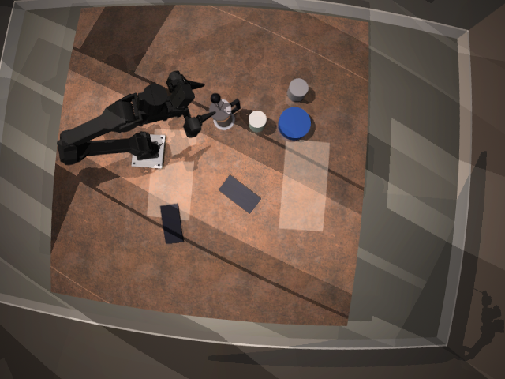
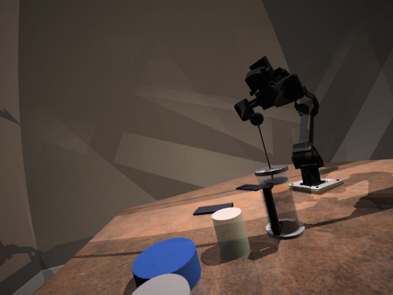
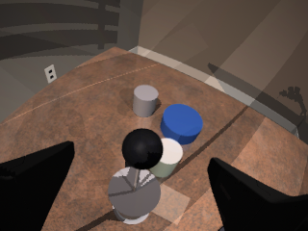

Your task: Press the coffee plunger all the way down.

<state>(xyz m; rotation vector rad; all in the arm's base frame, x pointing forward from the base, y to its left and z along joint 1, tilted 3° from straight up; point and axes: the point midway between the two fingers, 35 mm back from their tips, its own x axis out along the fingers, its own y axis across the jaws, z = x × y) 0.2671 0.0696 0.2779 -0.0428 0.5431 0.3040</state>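
The coffee press (image 1: 222, 115) (image 2: 280, 206) (image 3: 134, 195) stands upright on the brown table (image 1: 245, 264). It is a clear glass cylinder with a grey lid and a black handle. Its plunger is raised, with a long thin rod (image 2: 264, 145) and a black ball knob (image 1: 215, 98) (image 2: 256, 118) (image 3: 141, 148) on top. My gripper (image 1: 207, 99) (image 2: 250, 110) (image 3: 142, 158) is open wide and empty. It hangs close above the knob with a finger on either side; in the wrist view the knob sits between the two fingers. I cannot tell whether it touches the knob.
A cream cylinder (image 1: 257, 120) (image 2: 229, 232) (image 3: 169, 156), a blue disc (image 1: 294, 123) (image 2: 166, 260) (image 3: 181, 123) and a grey cylinder (image 1: 297, 89) (image 2: 161, 286) (image 3: 145, 99) stand just beyond the press. Two dark flat slabs (image 1: 239, 193) (image 1: 171, 223) lie nearer the front. The arm's base plate (image 1: 159, 161) (image 2: 317, 186) is nearby.
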